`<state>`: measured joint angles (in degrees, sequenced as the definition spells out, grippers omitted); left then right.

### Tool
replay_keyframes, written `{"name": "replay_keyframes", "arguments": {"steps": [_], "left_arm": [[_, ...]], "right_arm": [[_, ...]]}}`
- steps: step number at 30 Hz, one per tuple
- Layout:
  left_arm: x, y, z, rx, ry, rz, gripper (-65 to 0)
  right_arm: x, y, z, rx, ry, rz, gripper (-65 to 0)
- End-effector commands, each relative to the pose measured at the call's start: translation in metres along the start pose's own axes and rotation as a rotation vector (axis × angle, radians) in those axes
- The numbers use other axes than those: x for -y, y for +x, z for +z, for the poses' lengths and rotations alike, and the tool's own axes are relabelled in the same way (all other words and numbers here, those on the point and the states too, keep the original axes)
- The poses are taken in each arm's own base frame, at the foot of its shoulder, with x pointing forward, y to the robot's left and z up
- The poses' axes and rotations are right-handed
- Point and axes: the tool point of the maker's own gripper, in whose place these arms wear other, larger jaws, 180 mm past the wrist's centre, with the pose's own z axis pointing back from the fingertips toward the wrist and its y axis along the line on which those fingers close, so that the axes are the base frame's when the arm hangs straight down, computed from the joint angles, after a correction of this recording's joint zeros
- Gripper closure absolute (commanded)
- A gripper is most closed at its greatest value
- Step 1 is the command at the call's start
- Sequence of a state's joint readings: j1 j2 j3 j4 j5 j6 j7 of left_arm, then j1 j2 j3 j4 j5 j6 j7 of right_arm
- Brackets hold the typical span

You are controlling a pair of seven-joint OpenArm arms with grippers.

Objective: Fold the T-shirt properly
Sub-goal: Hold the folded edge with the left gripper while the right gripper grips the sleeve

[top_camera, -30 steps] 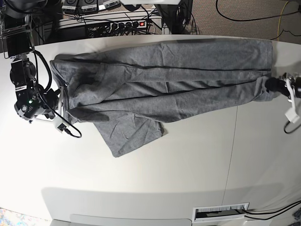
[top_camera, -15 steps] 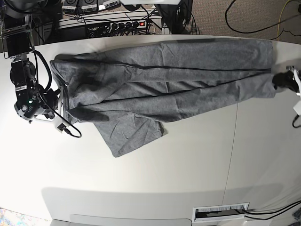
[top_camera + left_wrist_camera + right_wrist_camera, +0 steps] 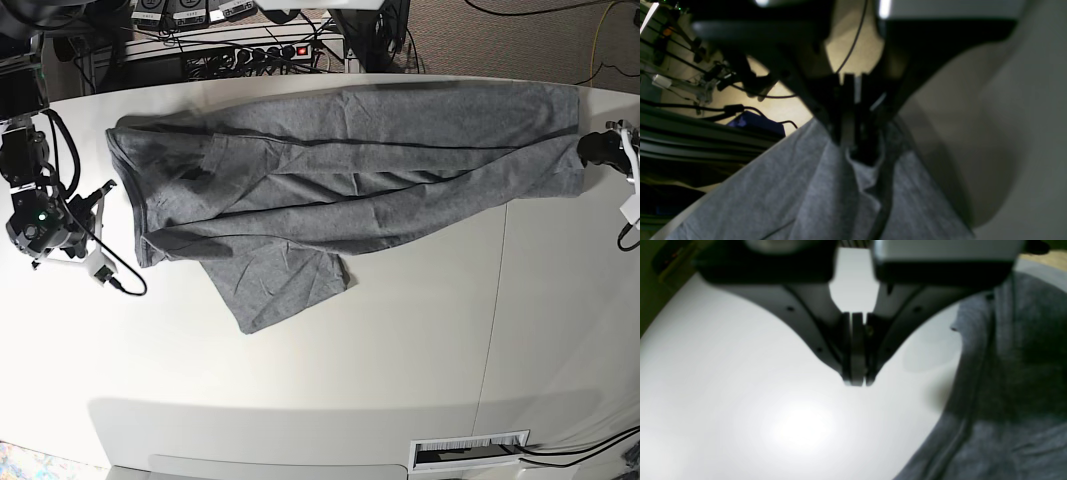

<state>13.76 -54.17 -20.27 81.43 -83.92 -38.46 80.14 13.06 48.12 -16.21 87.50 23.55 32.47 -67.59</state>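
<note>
— What's the left gripper [image 3: 857, 146] doing?

— Clamped on the T-shirt's [image 3: 350, 180] hem; cloth runs away from it along the table [image 3: 400, 350]. I'd pull gently, keeping it low and taut.

— And the right gripper [image 3: 856, 380]?

— Jaws together, empty, collar just beside it.

— Count?

— One shirt, two grippers.

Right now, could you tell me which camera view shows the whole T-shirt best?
The base view: the T-shirt lies spread across the table, fully visible. The left wrist view shows only fabric pinched in the left gripper; the right wrist view shows one edge.
</note>
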Motion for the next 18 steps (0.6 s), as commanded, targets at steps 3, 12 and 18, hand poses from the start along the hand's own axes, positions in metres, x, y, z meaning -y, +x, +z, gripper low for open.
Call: {"name": "replay_keyframes", "arguments": {"steps": [3, 12, 18], "left_arm": [[-0.003, 0.011, 0.014, 0.015, 0.021, -0.03, 0.0], [-0.003, 0.01, 0.014, 0.013, 0.023, -0.028, 0.0], [-0.002, 0.008, 0.012, 0.011, 0.017, -0.02, 0.0]], "right_arm": [[0.03, 0.0, 0.016, 0.014, -0.082, -0.007, 0.0], [0.033, 0.008, 0.02, 0.069, -0.064, -0.06, 0.0], [0.015, 0.022, 0.012, 0.105, -0.024, -0.071, 0.0]]}}
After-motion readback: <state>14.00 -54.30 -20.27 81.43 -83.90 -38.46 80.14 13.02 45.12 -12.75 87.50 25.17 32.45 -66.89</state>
